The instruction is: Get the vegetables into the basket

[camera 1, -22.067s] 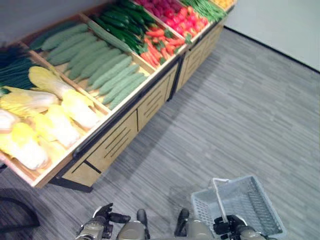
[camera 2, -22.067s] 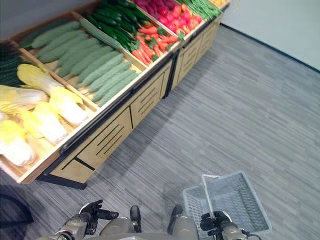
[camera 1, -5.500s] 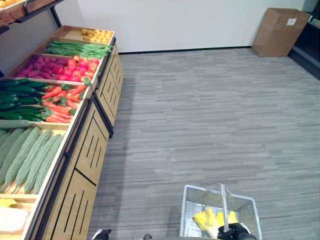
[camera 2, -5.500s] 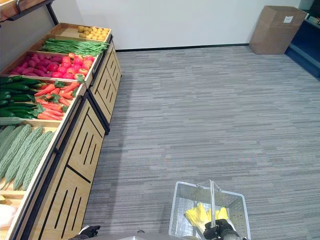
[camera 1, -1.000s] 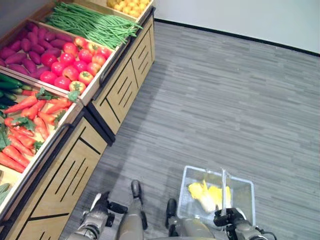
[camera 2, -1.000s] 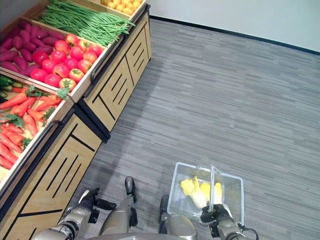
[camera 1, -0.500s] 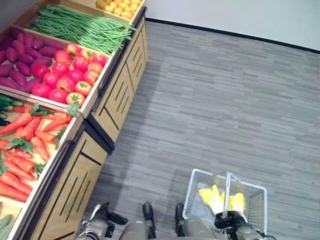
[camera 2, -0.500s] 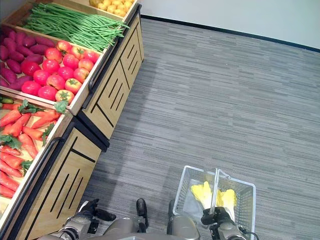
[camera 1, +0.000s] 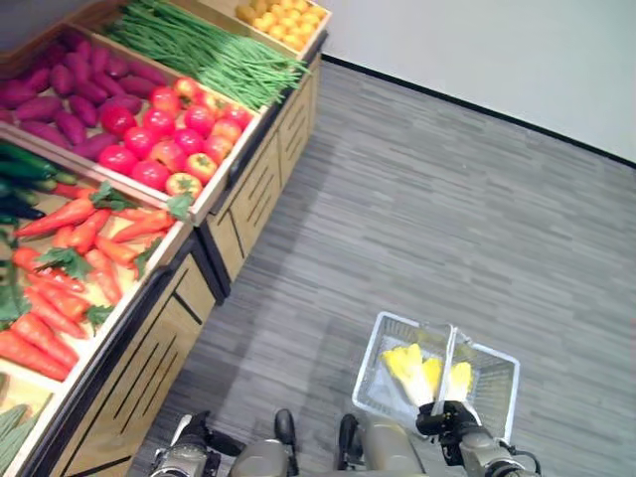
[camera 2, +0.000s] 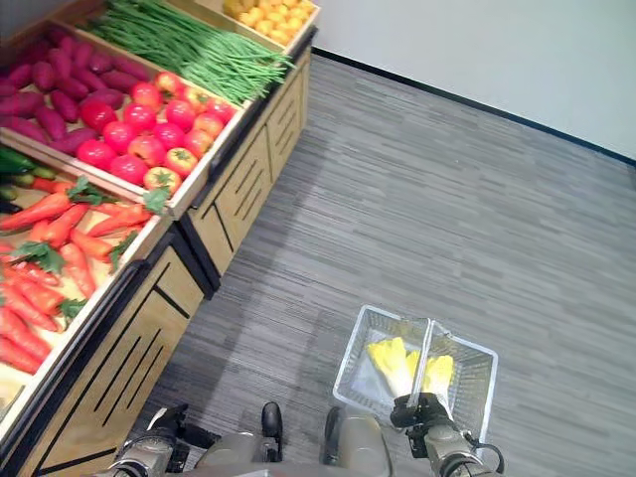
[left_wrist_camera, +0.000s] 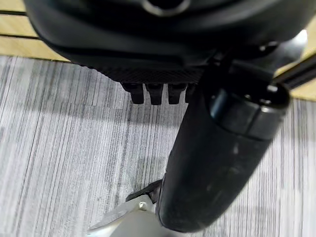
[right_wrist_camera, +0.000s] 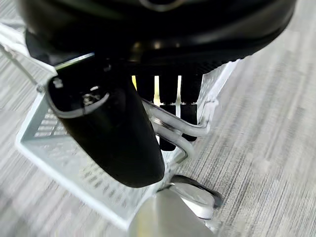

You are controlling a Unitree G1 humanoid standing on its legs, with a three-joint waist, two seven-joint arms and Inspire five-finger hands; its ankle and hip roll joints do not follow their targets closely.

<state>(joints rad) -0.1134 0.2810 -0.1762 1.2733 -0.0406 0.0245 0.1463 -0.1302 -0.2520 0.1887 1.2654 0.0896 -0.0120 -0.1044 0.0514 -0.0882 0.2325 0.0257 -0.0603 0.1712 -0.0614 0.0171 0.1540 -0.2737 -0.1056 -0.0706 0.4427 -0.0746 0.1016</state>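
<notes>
Right hand (camera 2: 417,414) is clenched round the handle (right_wrist_camera: 173,129) of the pale basket (camera 2: 477,376), which hangs low over the grey floor (camera 2: 477,219) with yellow cabbage (camera 2: 393,364) inside. Left hand (camera 1: 194,442) hangs by the wooden produce stand (camera 1: 149,338), fingers open and holding nothing. Carrots (camera 1: 70,258) and tomatoes (camera 1: 169,139) lie in the stand's trays

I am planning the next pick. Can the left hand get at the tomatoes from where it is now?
Probably not yet. The left hand hangs low beside the stand's wooden front, while the tomatoes lie in a raised bin further along. Nothing covers them, and the hand holds nothing, so stepping closer should suffice.
</notes>
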